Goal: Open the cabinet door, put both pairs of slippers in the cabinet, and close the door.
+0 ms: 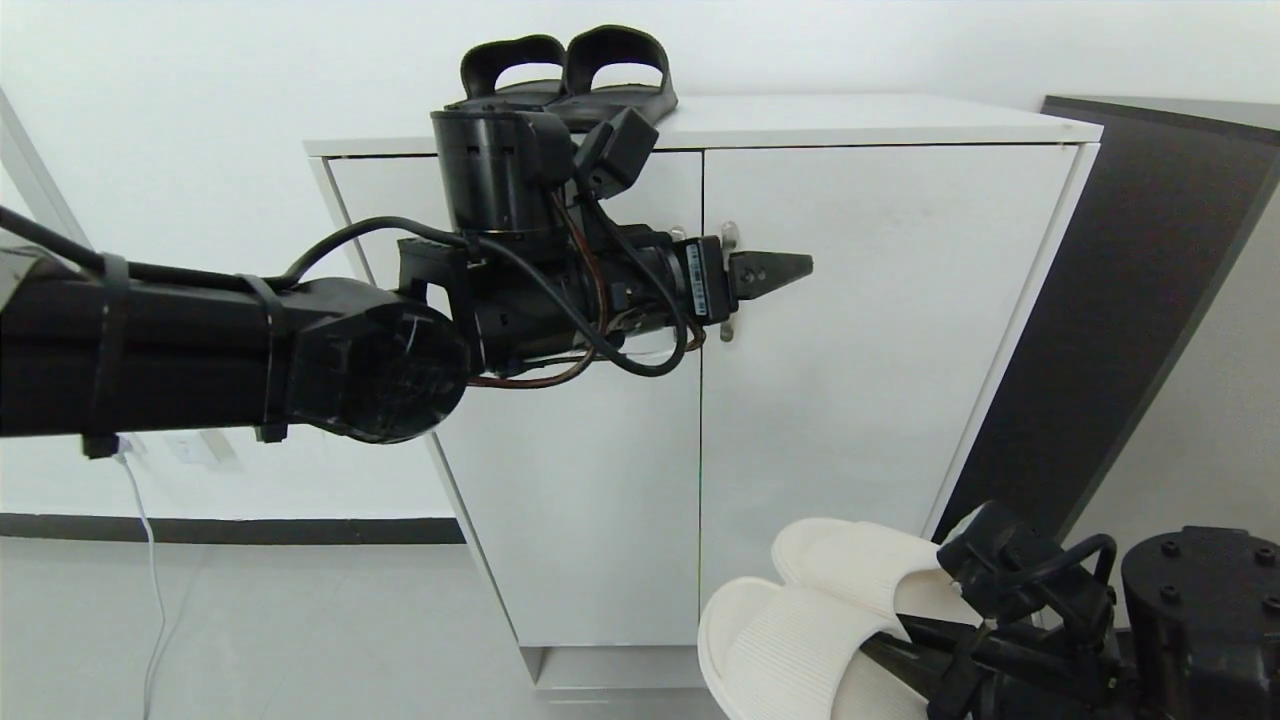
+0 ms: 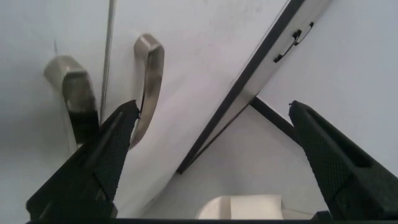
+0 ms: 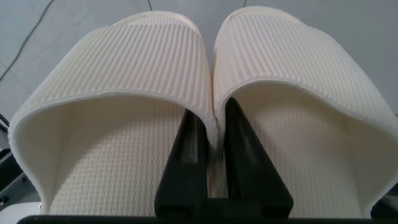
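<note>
The white cabinet (image 1: pixel 860 400) stands with both doors shut. On its top lies a pair of black slippers (image 1: pixel 570 70). My left gripper (image 1: pixel 772 272) hovers open in front of the two metal door handles (image 1: pixel 728 235) at the middle seam. In the left wrist view the gripper (image 2: pixel 212 107) has one finger (image 2: pixel 109 158) just by the nearer handle (image 2: pixel 149 81), not around it. Low at the right, my right gripper (image 1: pixel 905 635) is shut on a pair of white slippers (image 1: pixel 800 620). Its fingers (image 3: pixel 186 168) pinch the two inner walls of the slippers (image 3: pixel 124 93) together.
A dark grey panel (image 1: pixel 1130 300) leans beside the cabinet's right side. A white cable (image 1: pixel 150 570) hangs down the wall at the left, over open grey floor (image 1: pixel 300 630).
</note>
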Available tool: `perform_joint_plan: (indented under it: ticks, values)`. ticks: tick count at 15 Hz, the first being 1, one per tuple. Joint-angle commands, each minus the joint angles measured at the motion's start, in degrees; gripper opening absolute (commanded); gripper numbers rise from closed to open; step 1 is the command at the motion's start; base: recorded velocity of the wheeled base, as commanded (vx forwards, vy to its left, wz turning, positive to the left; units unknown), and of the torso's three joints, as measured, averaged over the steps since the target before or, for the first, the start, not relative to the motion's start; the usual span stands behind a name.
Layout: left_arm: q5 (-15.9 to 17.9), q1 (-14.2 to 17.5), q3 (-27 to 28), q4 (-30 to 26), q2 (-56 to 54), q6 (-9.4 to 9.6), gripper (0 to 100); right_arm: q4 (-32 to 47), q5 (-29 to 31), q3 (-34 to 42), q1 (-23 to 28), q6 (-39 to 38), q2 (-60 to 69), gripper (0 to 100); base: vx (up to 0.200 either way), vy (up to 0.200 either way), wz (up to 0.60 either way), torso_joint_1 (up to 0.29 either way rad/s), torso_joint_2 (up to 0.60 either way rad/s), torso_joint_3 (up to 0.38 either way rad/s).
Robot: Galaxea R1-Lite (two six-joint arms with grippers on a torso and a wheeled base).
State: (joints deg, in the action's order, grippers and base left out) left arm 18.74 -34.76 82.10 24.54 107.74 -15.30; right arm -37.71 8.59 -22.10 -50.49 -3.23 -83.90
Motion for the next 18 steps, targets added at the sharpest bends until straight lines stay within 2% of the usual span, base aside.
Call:
perform_joint_plan:
  ticks: [1,5,6,11,16,18]
  values:
    - [-0.19,0.3,1.92,-0.72,2.12,0.01,100,-0.09,0.02,0.04,-0.04,-0.02,-0.22,0,0.0,0.0,0.0,0.0,0.0,0.0]
    - [0.51,-0.05,3.59,-0.9,4.58,-0.26,100,-0.09,0.02,0.39,-0.04,-0.02,-0.3,0,0.0,0.0,0.0,0.0,0.0,0.0]
    - [0.6,0.04,3.59,-0.9,4.76,-0.35,0,-0.09,-0.07,0.39,-0.04,-0.02,-0.3,0,0.0,0.0,0.0,0.0,0.0,0.0]
    - [0.51,0.04,2.71,-0.81,3.7,-1.05,0,0.0,-0.07,0.57,-0.04,-0.02,-0.3,0,0.0,0.0,0.0,0.0,0.0,0.0]
    - [0.6,-0.93,-3.62,-0.46,-1.48,-1.05,0,-0.09,-4.46,2.5,-1.01,0.51,1.37,0,0.0,0.0,0.0,0.0,0.0,0.0]
    - [0.6,-2.33,-7.31,-0.11,-4.73,-0.96,0,-0.09,-4.55,2.94,-1.36,1.3,1.72,0,0.0,0.0,0.0,0.0,0.0,0.0]
